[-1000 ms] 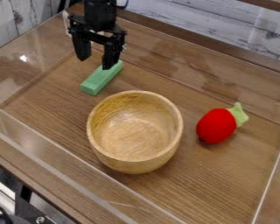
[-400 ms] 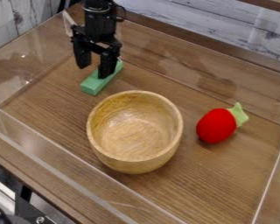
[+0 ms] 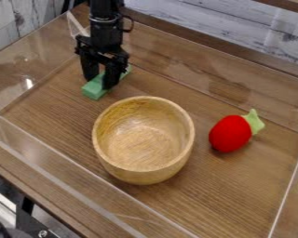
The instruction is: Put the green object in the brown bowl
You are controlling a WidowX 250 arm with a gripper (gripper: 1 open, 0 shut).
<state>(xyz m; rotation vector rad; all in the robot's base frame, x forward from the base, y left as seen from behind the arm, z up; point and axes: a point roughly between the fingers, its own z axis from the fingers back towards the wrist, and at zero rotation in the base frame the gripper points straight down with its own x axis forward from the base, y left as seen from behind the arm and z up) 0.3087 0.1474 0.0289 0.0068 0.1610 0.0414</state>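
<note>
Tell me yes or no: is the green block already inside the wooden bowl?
No. The green block lies on the table beyond the wooden bowl, under the gripper.

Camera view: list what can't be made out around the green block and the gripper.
- Green block: its far part is hidden behind the gripper.
- Fingers: contact with the block is too small to tell.
- Arm above the gripper: cut off by the top edge.
- Brown bowl: near inner wall hidden by its rim.
</note>
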